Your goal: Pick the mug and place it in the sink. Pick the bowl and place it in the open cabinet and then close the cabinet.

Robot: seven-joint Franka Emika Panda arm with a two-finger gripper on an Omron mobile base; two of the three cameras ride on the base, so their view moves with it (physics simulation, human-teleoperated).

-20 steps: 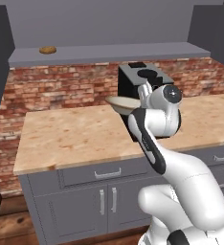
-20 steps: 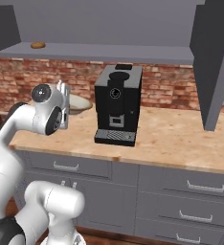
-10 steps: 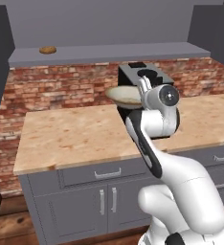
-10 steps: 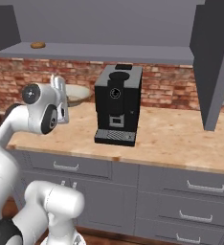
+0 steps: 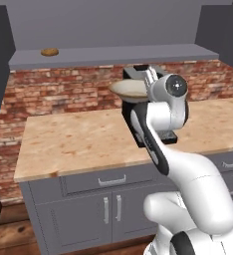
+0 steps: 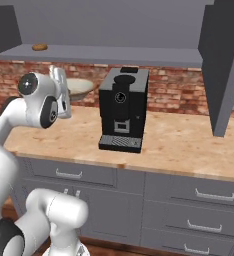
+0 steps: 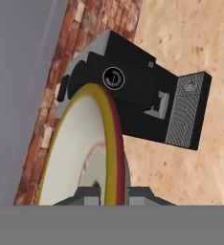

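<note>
My gripper (image 7: 115, 194) is pinched nearly shut on the tan rim of the bowl (image 5: 129, 89), one fingertip either side of it at the bottom centre of the hand view. I hold the bowl in the air, upper centre of the left base view, just below the grey shelf of the open cabinet (image 5: 113, 56) and in front of the brick wall. Beyond it stands the black coffee machine (image 6: 123, 108), centre of the right base view, on the wooden counter (image 5: 78, 139). A small brown lump (image 5: 50, 52) sits on the shelf at upper left.

I judge the risks to be these: the grip is only on the rim, so the bowl could swing or slip if I tilt fast. Lifting straight up could knock it against the shelf's front edge, and the coffee machine sits close beside my path.

Compared with a second ago, my hand has risen and turned, carrying the bowl from near counter height to just under the shelf.
</note>
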